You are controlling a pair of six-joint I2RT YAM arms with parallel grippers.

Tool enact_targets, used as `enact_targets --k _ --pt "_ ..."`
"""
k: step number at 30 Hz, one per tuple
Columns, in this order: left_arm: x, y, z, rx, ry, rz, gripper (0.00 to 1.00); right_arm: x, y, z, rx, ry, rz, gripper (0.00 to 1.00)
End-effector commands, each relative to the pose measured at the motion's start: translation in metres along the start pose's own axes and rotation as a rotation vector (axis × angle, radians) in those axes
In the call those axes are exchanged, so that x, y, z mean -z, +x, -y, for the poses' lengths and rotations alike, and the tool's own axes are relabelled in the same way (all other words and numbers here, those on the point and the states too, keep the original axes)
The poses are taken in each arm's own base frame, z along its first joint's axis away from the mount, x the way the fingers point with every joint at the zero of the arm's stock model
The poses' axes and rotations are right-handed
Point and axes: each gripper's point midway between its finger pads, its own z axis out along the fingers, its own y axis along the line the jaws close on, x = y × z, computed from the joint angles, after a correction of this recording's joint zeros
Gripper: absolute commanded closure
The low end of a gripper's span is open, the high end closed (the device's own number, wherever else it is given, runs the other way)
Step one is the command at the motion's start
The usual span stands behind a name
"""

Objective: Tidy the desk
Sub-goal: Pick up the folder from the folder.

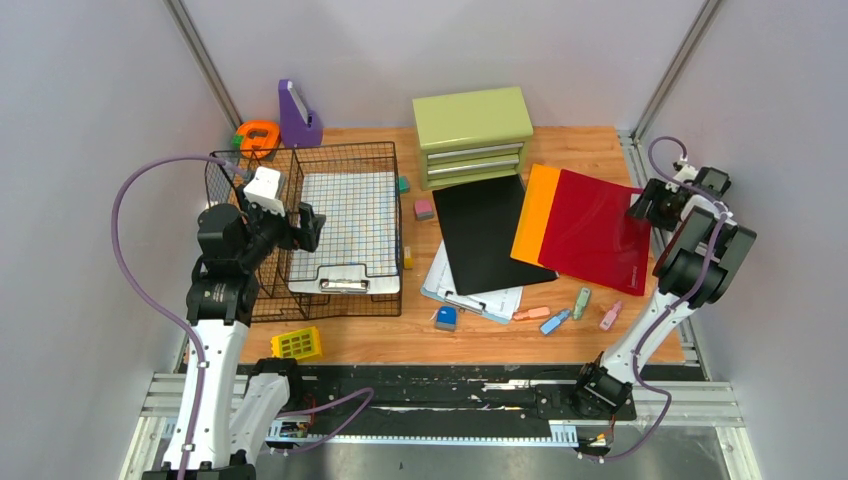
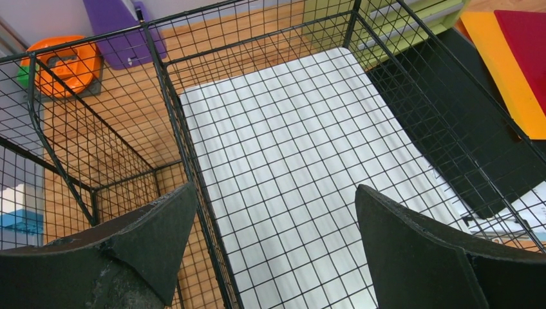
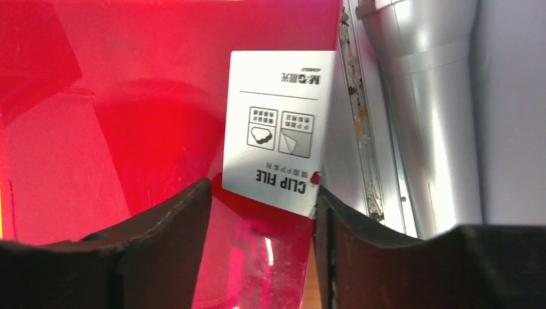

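Currently the right gripper (image 1: 640, 208) (image 3: 261, 187) sits low at the far right corner of a red translucent plastic clip file (image 1: 600, 235) (image 3: 129, 96), well to the right of the small pale-green metal drawer cabinet (image 1: 472, 133). Its jaws stand partly apart. The file's corner, bearing a white paper label (image 3: 277, 129), lies in the gap between them, but I cannot tell whether the pads touch the plastic.

The file lies flat to the near right of the cabinet. It overlaps an orange plastic folder (image 1: 532, 210), which in turn overlaps a black plastic folder (image 1: 485, 235) directly in front of the cabinet. The black one rests on a white clipboard of papers (image 1: 495, 300). A scatter of pastel marker pens (image 1: 581, 301) lies nearer still, on bare wood.

The left gripper (image 1: 305, 225) (image 2: 277, 193) hangs with its jaws spread wide above a black wire mesh basket (image 1: 340, 146) (image 2: 161, 64) to the near left of the cabinet. One finger is left of a wire wall and the other is over a white clipboard (image 1: 350, 225) (image 2: 290, 129) lying flat inside.

The desk (image 1: 400, 340) — a large tabletop of light orange-brown wood-grain planks — lies under all of this. The cabinet stands at the middle of its far edge, and a black and metal rail runs along its near edge. Left of the cabinet, at the far edge, stand a purple plastic file holder (image 1: 297, 118) and an orange tape dispenser (image 1: 258, 136).
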Motion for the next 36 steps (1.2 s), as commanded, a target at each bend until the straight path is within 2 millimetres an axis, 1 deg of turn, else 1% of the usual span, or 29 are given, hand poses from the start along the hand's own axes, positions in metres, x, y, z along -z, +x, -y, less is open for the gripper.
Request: enact_targets --k 1,4,6,11,16,19,20,21,22,23,24,25,26,27,28,29,30,31,32,33,34,35,36 --pt "0.002 -0.006 0.0 -0.023 -0.003 0.024 0.0 0.004 -0.023 -0.005 0.052 -0.009 0.054 0.48" --pt "0.001 -0.006 0.0 -0.023 0.0 0.026 0.0 0.017 -0.039 -0.011 0.069 -0.014 0.094 0.58" --pt "0.002 -0.007 0.001 -0.022 0.002 0.027 0.0 0.028 -0.051 -0.021 0.074 -0.038 0.125 0.66" --pt "0.003 -0.009 0.001 -0.026 0.003 0.034 0.0 0.06 -0.076 -0.046 0.079 -0.094 0.187 0.99" --pt "0.005 -0.015 0.002 -0.031 0.004 0.047 0.0 0.098 -0.092 -0.075 0.085 -0.157 0.246 1.0" --pt "0.007 -0.023 0.002 -0.048 0.008 0.05 0.0 0.127 -0.101 -0.099 0.085 -0.216 0.288 1.0" --pt "0.009 -0.031 0.003 -0.065 0.012 0.064 0.0 0.137 -0.103 -0.109 0.087 -0.24 0.301 1.0" --pt "0.009 -0.031 0.004 -0.067 0.018 0.051 0.0 0.147 -0.106 -0.117 0.087 -0.261 0.316 1.0" --pt "0.013 -0.044 0.006 -0.09 0.031 0.073 0.0 0.158 -0.108 -0.127 0.07 -0.284 0.328 1.0" --pt "0.012 -0.042 0.008 -0.09 0.045 0.052 0.0 0.17 -0.111 -0.137 0.074 -0.31 0.343 1.0" --pt "0.014 -0.053 0.013 -0.117 0.079 0.063 0.0 0.181 -0.113 -0.148 0.082 -0.335 0.357 1.0" --pt "0.016 -0.052 0.017 -0.117 0.102 0.045 0.0 0.193 -0.116 -0.158 0.094 -0.357 0.375 1.0" --pt "0.021 -0.067 0.024 -0.143 0.135 0.071 0.0 0.204 -0.118 -0.168 0.109 -0.377 0.39 1.0" --pt "0.02 -0.066 0.026 -0.136 0.159 0.047 0.0 0.215 -0.12 -0.179 0.125 -0.394 0.407 1.0" --pt "0.022 -0.079 0.032 -0.141 0.193 0.061 0.0 0.228 -0.122 -0.191 0.148 -0.414 0.425 1.0" --pt "0.024 -0.08 0.036 -0.131 0.215 0.048 0.0 0.238 -0.122 -0.203 0.166 -0.437 0.439 1.0" --pt "0.024 -0.093 0.047 -0.127 0.268 0.06 0.0 0.255 -0.123 -0.218 0.194 -0.468 0.46 1.0" --pt "0.025 -0.094 0.05 -0.11 0.29 0.044 0.0 0.266 -0.123 -0.23 0.215 -0.495 0.473 1.0" --pt "0.024 -0.105 0.056 -0.09 0.327 0.049 0.0 0.278 -0.122 -0.243 0.238 -0.525 0.486 1.0" --pt "0.024 -0.108 0.062 -0.072 0.362 0.042 0.0 0.292 -0.121 -0.257 0.265 -0.557 0.499 1.0" --pt "0.021 -0.116 0.066 -0.045 0.384 0.038 0.0 0.304 -0.119 -0.269 0.29 -0.585 0.512 1.0" --pt "0.024 -0.127 0.074 -0.027 0.419 0.051 0.0 0.315 -0.116 -0.284 0.32 -0.622 0.52 1.0" --pt "0.016 -0.127 0.075 -0.014 0.435 0.035 0.0 0.328 -0.114 -0.294 0.348 -0.643 0.537 1.0"
